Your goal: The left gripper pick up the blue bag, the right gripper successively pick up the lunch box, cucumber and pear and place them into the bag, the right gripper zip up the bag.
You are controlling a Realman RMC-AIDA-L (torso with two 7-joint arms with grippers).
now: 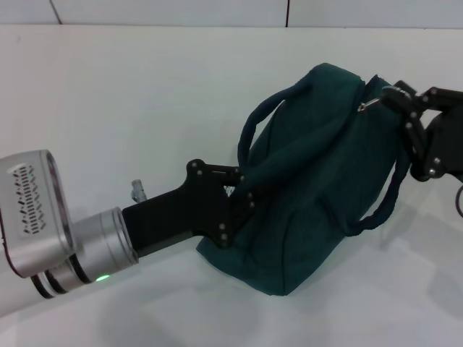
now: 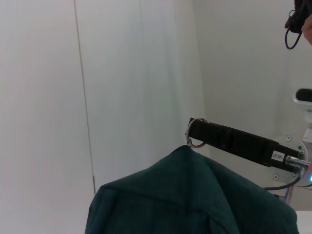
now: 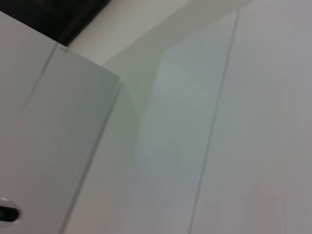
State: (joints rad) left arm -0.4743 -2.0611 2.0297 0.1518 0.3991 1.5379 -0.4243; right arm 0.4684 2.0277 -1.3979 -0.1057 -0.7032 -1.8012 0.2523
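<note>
The blue bag [image 1: 318, 181] stands on the white table [image 1: 108, 108], bulging, its dark handles looping over the top and the right side. My left gripper [image 1: 242, 194] is shut on the bag's fabric at its left side, near a handle's base. My right gripper [image 1: 393, 100] is at the bag's upper right end, shut on the silver zipper pull [image 1: 367, 105]. In the left wrist view, the bag [image 2: 195, 200] fills the bottom and the right gripper [image 2: 194, 135] holds the zipper ring [image 2: 196, 142] just above its top. Lunch box, cucumber and pear are out of view.
A small grey stub [image 1: 136, 189] sticks out from my left arm. White wall panels [image 1: 166, 11] run behind the table. The right wrist view shows mostly white panels [image 3: 219, 146].
</note>
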